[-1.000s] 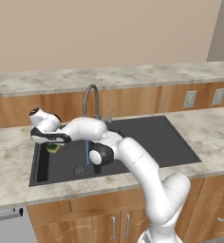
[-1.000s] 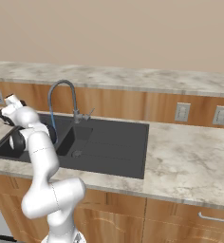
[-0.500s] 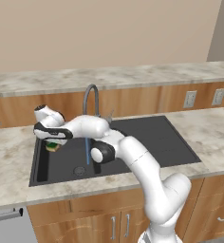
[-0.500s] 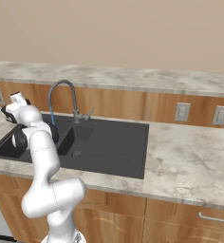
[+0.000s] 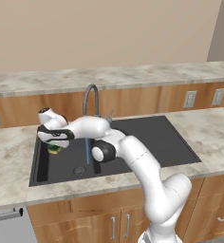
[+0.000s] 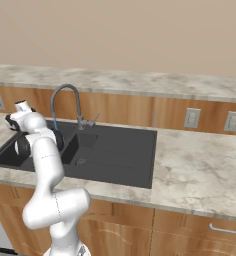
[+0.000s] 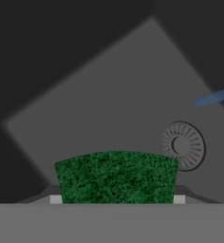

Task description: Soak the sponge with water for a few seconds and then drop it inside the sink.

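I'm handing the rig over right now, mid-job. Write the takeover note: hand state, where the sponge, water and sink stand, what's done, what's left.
Hand: shut on the sponge, green face toward the hand camera, held over the left end of the sink, above the basin floor.
Water: running, a thin blue stream from the faucet down to the basin floor beside the round drain. The sponge sits to the left of the stream, not in it.
Done: sponge picked up and carried over the basin, tap on.
Left: whether it has been soaked cannot be told from this moment; if not, bring it under the stream and hold briefly, then open the hand and drop it in the sink.
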